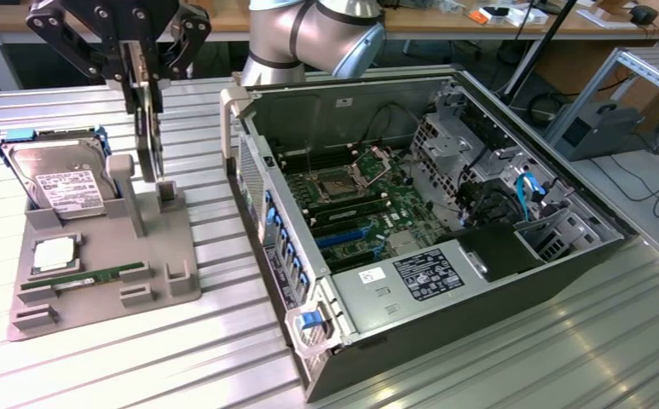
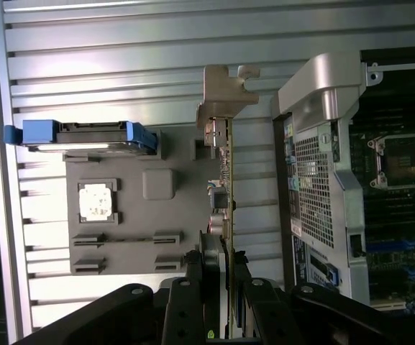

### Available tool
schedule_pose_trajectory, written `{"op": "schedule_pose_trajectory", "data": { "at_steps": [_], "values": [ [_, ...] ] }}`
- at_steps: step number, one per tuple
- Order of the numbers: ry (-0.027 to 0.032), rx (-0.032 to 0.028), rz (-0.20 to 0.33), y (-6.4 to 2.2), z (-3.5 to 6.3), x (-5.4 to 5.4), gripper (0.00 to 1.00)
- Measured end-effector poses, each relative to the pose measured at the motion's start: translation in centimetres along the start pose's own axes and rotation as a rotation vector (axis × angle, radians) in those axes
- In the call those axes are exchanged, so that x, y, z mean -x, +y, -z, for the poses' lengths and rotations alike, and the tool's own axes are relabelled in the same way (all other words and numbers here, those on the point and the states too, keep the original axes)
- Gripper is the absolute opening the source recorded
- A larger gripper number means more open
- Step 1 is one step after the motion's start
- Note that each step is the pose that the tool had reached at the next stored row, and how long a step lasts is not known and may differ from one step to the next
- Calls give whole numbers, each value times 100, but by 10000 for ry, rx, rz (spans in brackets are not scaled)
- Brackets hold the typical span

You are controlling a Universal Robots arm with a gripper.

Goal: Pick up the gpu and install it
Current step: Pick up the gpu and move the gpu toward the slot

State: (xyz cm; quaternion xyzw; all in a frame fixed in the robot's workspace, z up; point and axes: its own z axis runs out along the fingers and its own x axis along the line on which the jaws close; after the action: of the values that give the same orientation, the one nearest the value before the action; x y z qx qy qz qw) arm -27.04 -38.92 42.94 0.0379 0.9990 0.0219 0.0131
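While the hand (image 1: pixel 144 77) clamps the gpu (image 1: pixel 147 136) at the grey holder (image 1: pixel 158 256), I judge installation in the case (image 1: pixel 263 183) pending.

Shiny ribbed metal table (image 1: pixel 113 375); matt holder (image 1: pixel 170 251), probably plastic; metal bracket (image 2: pixel 225 90) on gpu (image 2: pixel 229 183)

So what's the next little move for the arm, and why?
Probably a straight lift. The gripper looks clamped on the gpu, which stands upright with its lower edge clear above the posts of the stand. Rising first should give it room over the case wall before any swing toward the open case.
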Motion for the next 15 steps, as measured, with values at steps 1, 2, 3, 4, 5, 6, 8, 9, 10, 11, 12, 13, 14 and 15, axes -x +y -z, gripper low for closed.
{"op": "schedule_pose_trajectory", "data": {
  "at_steps": [1,2,3,4,5,6,8,9,10,11,12,13,14,15],
  "values": [
    [1,0,0,0,5,0,27],
    [0,0,0,0,9,0,27],
    [0,1,0,1,15,0,27],
    [0,0,0,1,26,1,27],
    [0,0,0,2,33,1,27],
    [0,1,1,2,42,2,27],
    [0,0,0,2,49,2,27],
    [0,0,0,2,54,2,27],
    [0,0,0,3,57,2,27],
    [0,0,1,3,61,2,27],
    [0,0,0,3,65,2,27],
    [0,1,1,3,70,2,27],
    [0,0,1,3,74,2,27],
    [1,0,0,3,77,3,27]
  ]
}}
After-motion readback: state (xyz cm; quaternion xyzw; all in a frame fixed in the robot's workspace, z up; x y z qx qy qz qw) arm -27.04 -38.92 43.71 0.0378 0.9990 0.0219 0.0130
